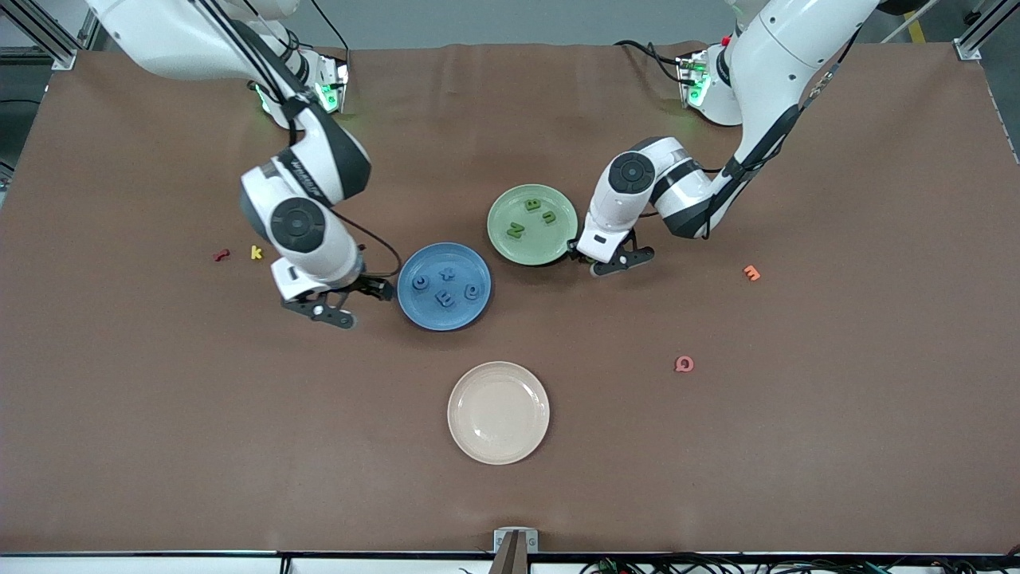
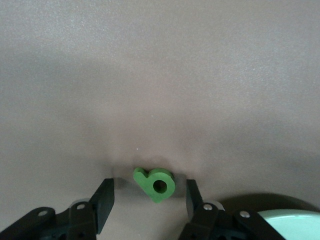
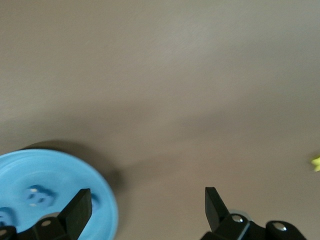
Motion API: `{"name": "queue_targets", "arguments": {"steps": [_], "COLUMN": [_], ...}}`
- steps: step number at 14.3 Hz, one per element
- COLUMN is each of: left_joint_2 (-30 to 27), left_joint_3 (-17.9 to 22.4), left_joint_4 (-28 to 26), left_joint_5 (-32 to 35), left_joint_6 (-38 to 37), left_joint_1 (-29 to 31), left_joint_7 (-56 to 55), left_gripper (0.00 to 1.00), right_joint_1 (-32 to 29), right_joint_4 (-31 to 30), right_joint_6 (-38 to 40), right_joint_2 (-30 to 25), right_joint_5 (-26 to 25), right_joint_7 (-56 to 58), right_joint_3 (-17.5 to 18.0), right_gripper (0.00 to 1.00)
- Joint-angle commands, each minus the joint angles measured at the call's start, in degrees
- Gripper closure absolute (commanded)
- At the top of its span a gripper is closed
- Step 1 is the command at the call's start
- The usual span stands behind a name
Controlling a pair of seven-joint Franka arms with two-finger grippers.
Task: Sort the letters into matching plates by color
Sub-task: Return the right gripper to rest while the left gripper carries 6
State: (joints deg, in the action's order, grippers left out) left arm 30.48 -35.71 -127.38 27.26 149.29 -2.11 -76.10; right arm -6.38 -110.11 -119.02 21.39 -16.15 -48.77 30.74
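Near the middle of the surface [image 1: 159, 446], the blue plate [image 1: 408, 301] already carried four blue letters [image 1: 448, 298], so that colour looked done. The green plate [image 1: 504, 239], a small gap away from it toward the left arm's end, held only three green letters [image 1: 532, 205]. The fourth green letter [image 2: 155, 183] lay flat on the bare surface just beside that plate's rim, which is why the left arm was down there.

Left claw [image 2: 150, 199] sat low at the surface, straddling the green letter. Its fingers [image 2: 105, 200] stood partly open, one on each side, with a visible gap to the letter on both sides – no contact, nothing held yet. Judged mid-close on the pick; the letter is small and sat askew between the jaws, so it could twist or slip out.

Right claw [image 1: 351, 304] hung over the surface just beside the blue plate's rim, toward the right arm's end, jaws wide apart and empty, touching nothing. That arm was moving.

The red letter [image 1: 221, 255], yellow letter [image 1: 256, 252], orange letter [image 1: 751, 273], pink letter [image 1: 684, 364] and cream plate [image 1: 478, 446] were not part of the sort
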Motion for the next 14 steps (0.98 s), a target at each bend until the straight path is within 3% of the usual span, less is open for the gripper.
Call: {"name": "queue_targets", "arguments": {"steps": [1,4,8,9,11,13,14], "left_joint_2": [1.24,1.33,1.51,1.51,1.42,1.34,1.07], "left_joint_3": [0.37,0.46,0.99,0.99,0.99,0.99,0.99], "left_joint_4": [1.07,1.25,1.6,1.6,1.6,1.69,1.69], "left_joint_5": [1.65,1.83,1.92,1.92,1.92,1.92,1.92], "left_joint_6": [0.39,0.39,0.39,0.39,0.3,0.3,0.04], "left_joint_1": [0.17,0.08,-0.27,-0.35,-0.27,-0.18,0.34], "left_joint_7": [-0.1,-0.1,-0.1,-0.1,-0.28,-0.28,-0.28], "left_gripper": [0.37,0.41,0.54,0.59,0.72,0.76,0.76], "right_joint_1": [-3.45,-4.87,-8.65,-7.43,-1.04,3.19,4.43], "right_joint_4": [1.8,6.83,7.53,7.97,10.33,13.93,15.95], "right_joint_6": [6.49,14.42,17.94,19.25,22.68,26.45,27.87], "right_joint_2": [-3.19,-4.07,-8.37,-9.6,-11.62,-12.33,-12.42], "right_joint_5": [-0.29,0.06,7.53,7.71,9.89,13.85,13.86], "right_joint_7": [7.42,12.89,25.53,27.91,34.4,40.39,41.89], "right_joint_3": [0.9,0.9,-0.76,-3.82,-13.55,-22.44,-24.74], "right_gripper": [0.0,0.0,0.0,0.0,0.0,0.0,0.0]}}
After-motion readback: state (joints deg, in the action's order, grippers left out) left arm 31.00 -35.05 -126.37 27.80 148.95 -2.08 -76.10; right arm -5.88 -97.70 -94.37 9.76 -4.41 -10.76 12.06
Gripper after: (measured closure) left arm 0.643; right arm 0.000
